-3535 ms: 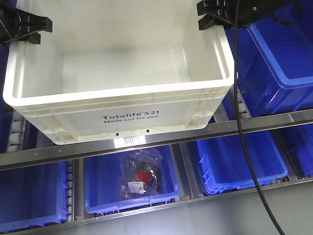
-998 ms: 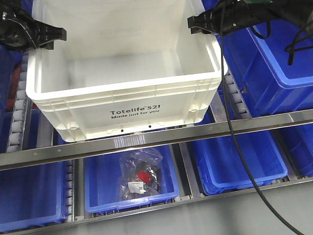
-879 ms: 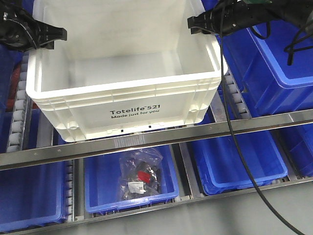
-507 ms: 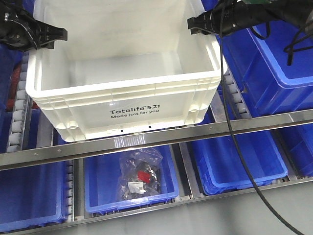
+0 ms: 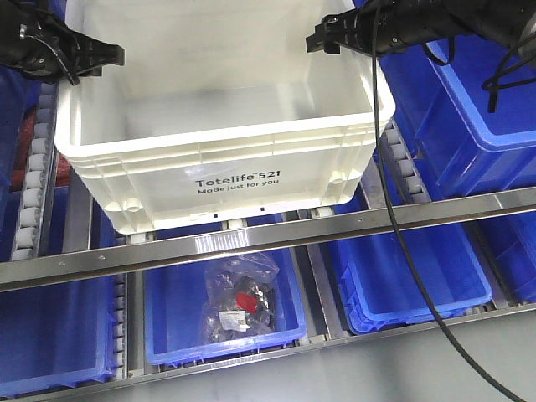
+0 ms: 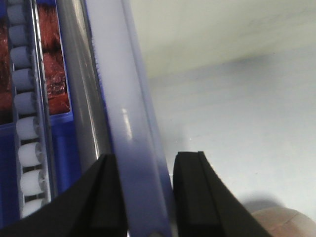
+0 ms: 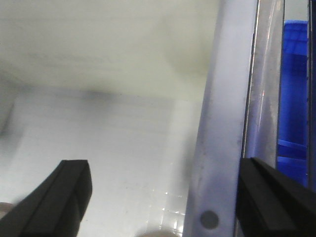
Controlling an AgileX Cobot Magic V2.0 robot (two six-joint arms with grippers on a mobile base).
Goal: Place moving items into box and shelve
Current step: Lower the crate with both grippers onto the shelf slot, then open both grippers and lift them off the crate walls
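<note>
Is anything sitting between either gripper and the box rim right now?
Nothing visible. The left gripper straddles the box at its left rim, one finger on each side. The right gripper straddles the right rim with its fingers wider apart.

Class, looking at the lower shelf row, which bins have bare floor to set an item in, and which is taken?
The blue bin right of centre shows a bare floor, bordered by its own walls. The middle blue bin is crowded by a bagged item.
</note>
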